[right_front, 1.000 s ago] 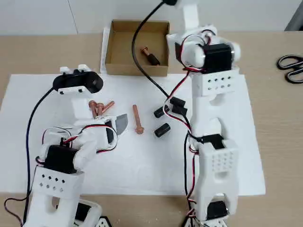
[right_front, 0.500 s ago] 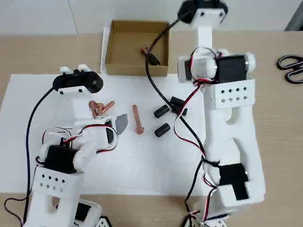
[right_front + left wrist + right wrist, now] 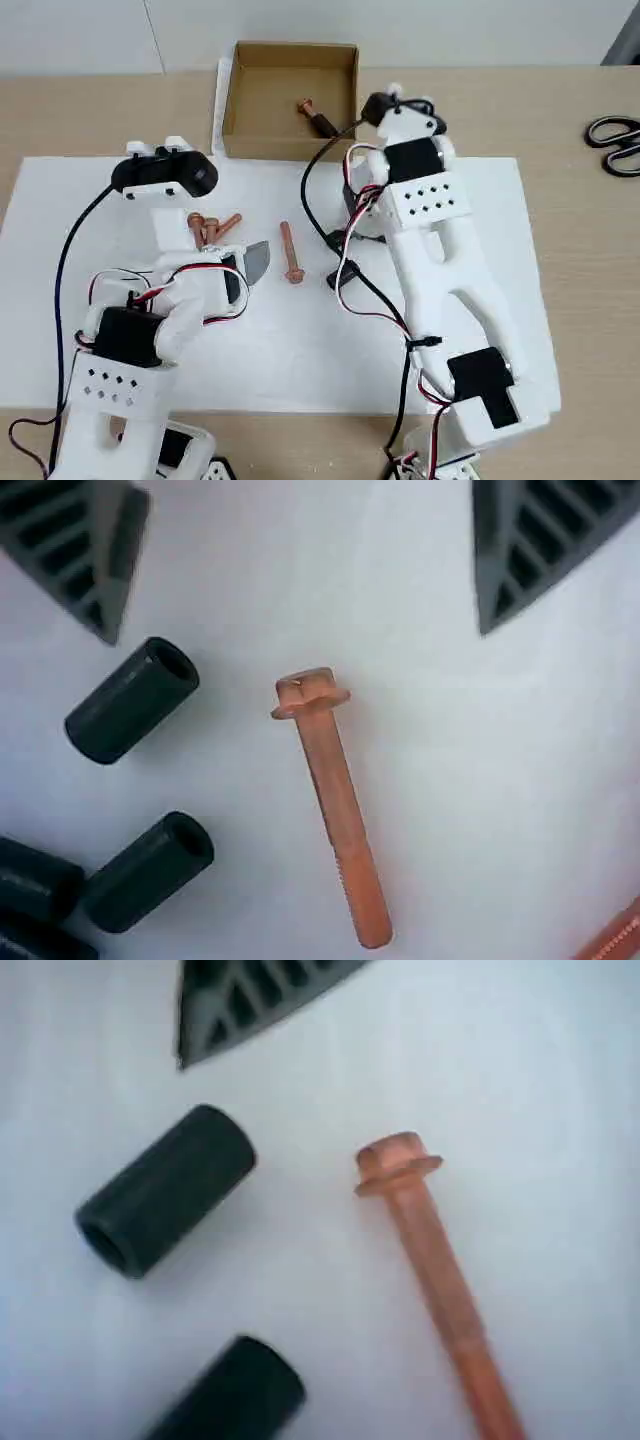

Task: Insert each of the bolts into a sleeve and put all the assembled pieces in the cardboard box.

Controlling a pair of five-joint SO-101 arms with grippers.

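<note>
The counter [image 3: 560,100] is carrying a white paper [image 3: 300,350], which is lying under both of my arms. My right arm [image 3: 440,260] is stretching over the paper's right half, and my left arm [image 3: 150,330] is bending over its left half. The box [image 3: 285,148] is sitting on another white sheet, just beyond the paper's far edge. Scissors [image 3: 615,145] are lying well apart, at the counter's right edge. I am holding my left end effector [image 3: 297,630] open, its tips spread wide with nothing between them, and it is hanging above the head of the lone bolt [image 3: 335,810]. That bolt is lying flat in the middle of the paper. My right end effector [image 3: 235,1000] is hanging over the sleeves [image 3: 342,277] just right of the lone bolt, and I cannot tell whether it is open or closed. A bunch of bolts [image 3: 212,228] is lying together on the paper beside my left arm. Near the lone bolt's head, two sleeves are lying on their sides without touching it, with more sleeves just beyond them. One assembled piece [image 3: 316,117], a bolt in a sleeve, is lying inside the box near its right wall.
</note>
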